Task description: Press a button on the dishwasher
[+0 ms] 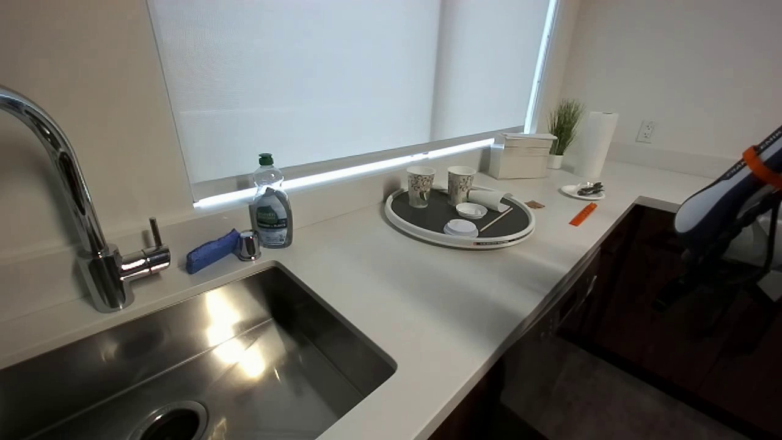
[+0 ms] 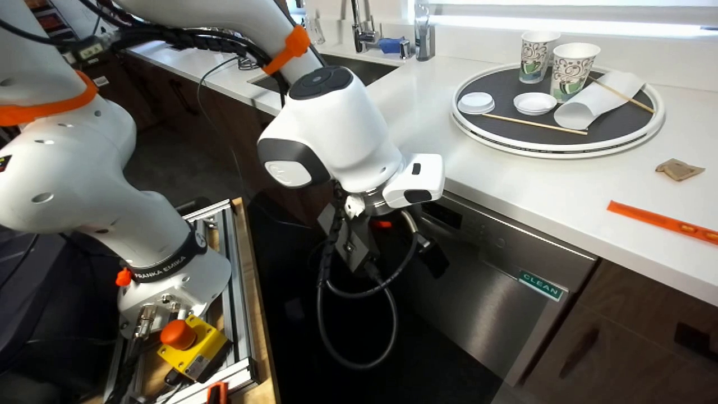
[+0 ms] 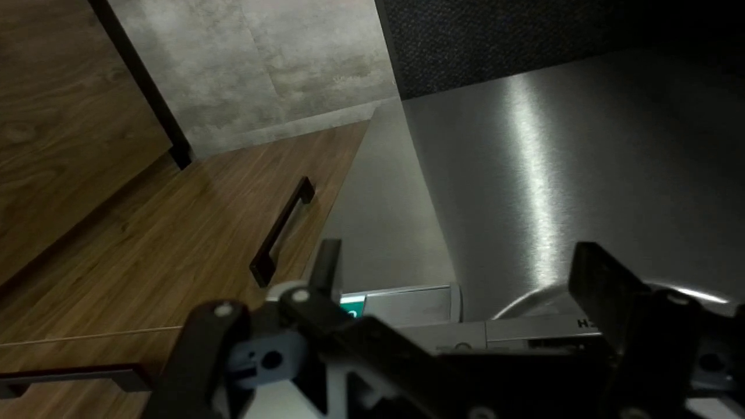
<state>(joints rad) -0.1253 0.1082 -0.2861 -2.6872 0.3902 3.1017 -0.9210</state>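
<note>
The dishwasher is a brushed steel front under the counter, in an exterior view [image 2: 477, 306] and in the wrist view [image 3: 489, 203]. Its control panel [image 2: 471, 224] runs along the top, with a dark display slot, small marks and a round button [image 2: 500, 243]. In the wrist view a round ring [image 3: 463, 346] on the panel is partly hidden by the gripper. My gripper [image 3: 457, 262] is open and empty, its fingers wide apart, in front of the dishwasher. In an exterior view my gripper [image 2: 432, 255] is partly hidden by the wrist and cables. I cannot tell any contact.
A green CLEAN sign [image 2: 540, 285] is on the dishwasher. The white countertop [image 2: 505, 174] overhangs it, with a round tray [image 2: 561, 151] of cups and lids. Wooden cabinets with dark handles [image 3: 282, 233] stand beside it. A cable loop [image 2: 359, 365] hangs below my wrist.
</note>
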